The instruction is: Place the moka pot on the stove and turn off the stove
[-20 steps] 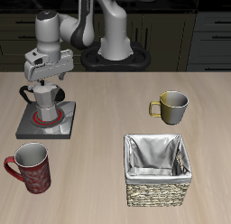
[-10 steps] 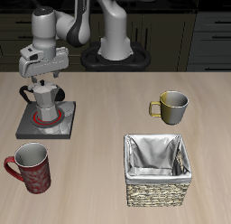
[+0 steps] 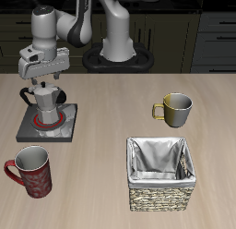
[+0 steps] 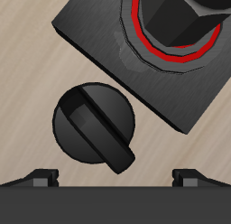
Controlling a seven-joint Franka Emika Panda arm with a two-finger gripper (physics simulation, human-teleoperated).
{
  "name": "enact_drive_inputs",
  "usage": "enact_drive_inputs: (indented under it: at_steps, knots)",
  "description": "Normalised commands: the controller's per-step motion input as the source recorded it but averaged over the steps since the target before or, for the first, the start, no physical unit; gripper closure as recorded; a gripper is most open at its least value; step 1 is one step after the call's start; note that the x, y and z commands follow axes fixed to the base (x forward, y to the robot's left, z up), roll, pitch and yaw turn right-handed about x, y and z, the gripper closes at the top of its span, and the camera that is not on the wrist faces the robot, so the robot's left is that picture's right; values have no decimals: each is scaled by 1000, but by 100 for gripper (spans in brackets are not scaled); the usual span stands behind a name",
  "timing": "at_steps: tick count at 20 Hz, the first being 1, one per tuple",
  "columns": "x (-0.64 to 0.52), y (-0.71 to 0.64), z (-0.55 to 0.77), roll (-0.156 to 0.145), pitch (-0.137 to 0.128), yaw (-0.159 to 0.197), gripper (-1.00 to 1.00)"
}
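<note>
The silver moka pot stands upright on the red-ringed burner of the dark grey stove, toward the table's back. My gripper hangs just above the pot, open and empty. In the wrist view the pot shows as a dark faceted shape inside the red ring on the stove plate. The stove's round black knob with a bar grip shows beside the plate, below my gripper, whose fingertips stand wide apart.
An olive-metal mug with a yellow handle stands mid-table. A red mug stands near the front edge, in front of the stove. A wicker basket with grey lining sits near the front edge.
My gripper has risen slightly above the moka pot since a second ago; the pot stays on the burner. Nothing has moved in the last half second.
</note>
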Motion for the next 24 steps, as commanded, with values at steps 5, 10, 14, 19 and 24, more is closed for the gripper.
enact_drive_inputs:
  at_steps: [5, 10, 14, 19, 24]
  knots:
    - [97, 5, 73, 14, 6, 4, -100]
    - [12, 66, -180, 20, 32, 23, -100]
    - [-18, 73, -137, 12, 21, 7, -100]
    - [-19, 109, -139, 16, 19, 13, -100]
    - [-90, 52, -384, 3, 53, 7, -100]
